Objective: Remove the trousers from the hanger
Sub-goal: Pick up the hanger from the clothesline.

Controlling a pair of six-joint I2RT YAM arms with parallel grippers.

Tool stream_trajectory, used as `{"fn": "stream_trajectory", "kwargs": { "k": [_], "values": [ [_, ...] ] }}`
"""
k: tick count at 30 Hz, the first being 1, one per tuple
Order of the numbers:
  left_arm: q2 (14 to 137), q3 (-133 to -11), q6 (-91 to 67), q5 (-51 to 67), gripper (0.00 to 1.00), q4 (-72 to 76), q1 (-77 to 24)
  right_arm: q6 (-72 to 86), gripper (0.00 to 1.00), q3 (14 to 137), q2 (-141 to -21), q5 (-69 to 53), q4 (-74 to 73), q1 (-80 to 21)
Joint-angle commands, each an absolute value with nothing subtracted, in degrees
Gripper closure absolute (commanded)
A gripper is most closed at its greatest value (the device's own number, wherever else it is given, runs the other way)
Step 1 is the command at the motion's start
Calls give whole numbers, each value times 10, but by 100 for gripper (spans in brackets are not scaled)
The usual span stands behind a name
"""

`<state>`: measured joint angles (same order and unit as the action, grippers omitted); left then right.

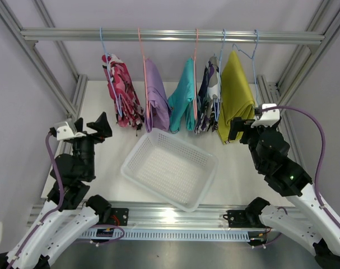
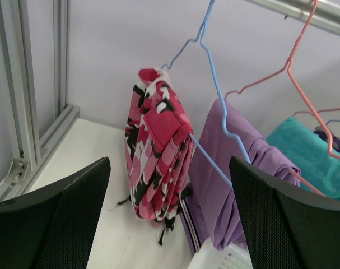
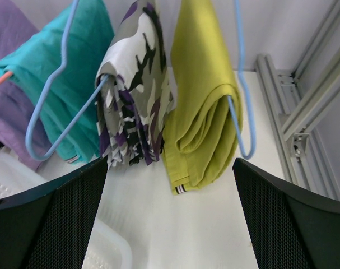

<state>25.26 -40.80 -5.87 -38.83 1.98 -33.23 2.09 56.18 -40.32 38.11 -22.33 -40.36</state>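
Several folded trousers hang on wire hangers from the rail [image 1: 170,36]: pink-red patterned [image 1: 122,92], lilac [image 1: 156,96], teal [image 1: 184,98], camouflage [image 1: 205,101] and mustard yellow [image 1: 234,92]. My left gripper [image 1: 94,128] stands open below and left of the pink pair [image 2: 158,159], a gap away, nothing between its fingers [image 2: 63,216]. My right gripper [image 1: 242,129] is open just in front of the lower part of the mustard pair [image 3: 206,117], with the camouflage pair [image 3: 133,95] to the left; its fingers [image 3: 293,224] hold nothing.
A white perforated basket [image 1: 206,193] sits tilted on the table between the arms, under the hanging clothes. Aluminium frame posts [image 1: 74,98] rise at both sides, close to each gripper. Blue hanger hooks [image 3: 240,112] hang beside the mustard pair.
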Motion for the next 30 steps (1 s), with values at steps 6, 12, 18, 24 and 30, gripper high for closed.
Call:
{"fn": "stream_trajectory", "kwargs": {
  "k": [6,12,18,24,30],
  "values": [
    [387,-635,-69,-423,1,-115,-331,26,0,591,-406,322,-246,-403],
    [511,-779,-71,-377,1,-162,-330,19,1,598,-378,322,-261,-409],
    [656,-959,-90,-381,1,-282,-299,18,1,588,-333,329,-258,-415],
    [757,-1050,-220,-254,1,-402,-193,17,1,583,-319,332,-253,-423],
    [826,-1084,-257,-144,1,-472,-121,17,1,583,-324,327,-253,-425]
  ]
}}
